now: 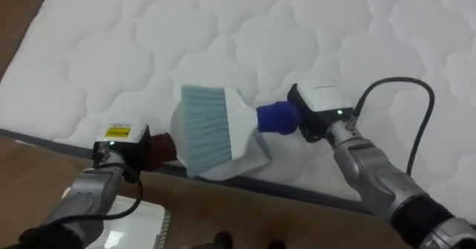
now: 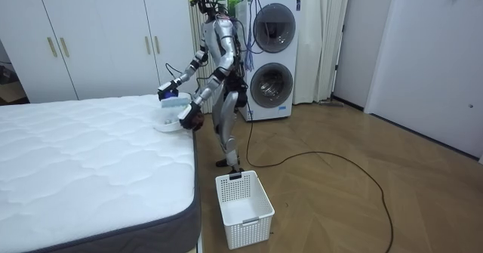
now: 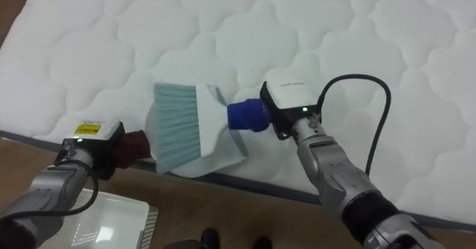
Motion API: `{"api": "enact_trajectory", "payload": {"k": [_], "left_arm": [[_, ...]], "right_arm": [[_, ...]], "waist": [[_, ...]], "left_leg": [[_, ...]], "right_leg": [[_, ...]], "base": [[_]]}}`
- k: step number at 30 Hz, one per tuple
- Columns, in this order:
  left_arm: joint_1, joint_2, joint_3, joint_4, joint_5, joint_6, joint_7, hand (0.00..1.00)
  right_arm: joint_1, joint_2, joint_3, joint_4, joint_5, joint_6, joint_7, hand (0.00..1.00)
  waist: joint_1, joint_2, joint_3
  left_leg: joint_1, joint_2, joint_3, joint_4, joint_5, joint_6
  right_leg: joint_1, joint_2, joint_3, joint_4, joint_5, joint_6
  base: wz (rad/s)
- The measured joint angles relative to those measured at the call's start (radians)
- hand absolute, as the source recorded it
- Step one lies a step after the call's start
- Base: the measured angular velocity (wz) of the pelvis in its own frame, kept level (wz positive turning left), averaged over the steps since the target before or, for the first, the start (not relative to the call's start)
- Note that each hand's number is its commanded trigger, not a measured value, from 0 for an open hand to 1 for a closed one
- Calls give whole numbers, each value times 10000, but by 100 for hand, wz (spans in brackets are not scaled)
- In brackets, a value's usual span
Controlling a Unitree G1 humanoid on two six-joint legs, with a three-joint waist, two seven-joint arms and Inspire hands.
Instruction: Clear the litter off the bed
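Brush lay bristles-down over the white dustpan at the near edge of the bed, its blue handle clasped in the right robot hand. Left robot hand gripped the dustpan's dark red handle just off the mattress. A white basket stood on the floor beside the bed.
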Motion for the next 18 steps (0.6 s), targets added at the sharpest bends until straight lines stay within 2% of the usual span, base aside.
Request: {"api": "enact_trajectory", "payload": {"k": [3,10,14,18], "left_arm": [[69,-5,0,0,34,-40,-8,100],[122,-40,11,0,32,-108,-92,100],[177,-41,21,0,28,-182,-20,100],[232,-34,67,3,29,-272,41,100]], "right_arm": [[0,-3,-2,0,219,-38,36,100],[23,-9,-14,0,638,-179,134,100],[373,-20,-309,0,705,-321,134,100],[563,-129,-516,0,1325,-427,134,100]], "waist": [[-44,12,-1],[-68,29,11],[-76,26,11],[-82,9,18]], "left_leg": [[67,-89,2,-70,66,22],[63,-110,28,-189,70,30],[74,-117,28,-231,70,30],[161,-142,99,-321,74,37]], "right_leg": [[18,-84,1,8,-61,33],[-14,-103,18,0,-62,35],[-17,-99,60,3,-70,47],[-25,-93,276,20,-88,77]], "base": [[3],[0],[0],[-3]]}}
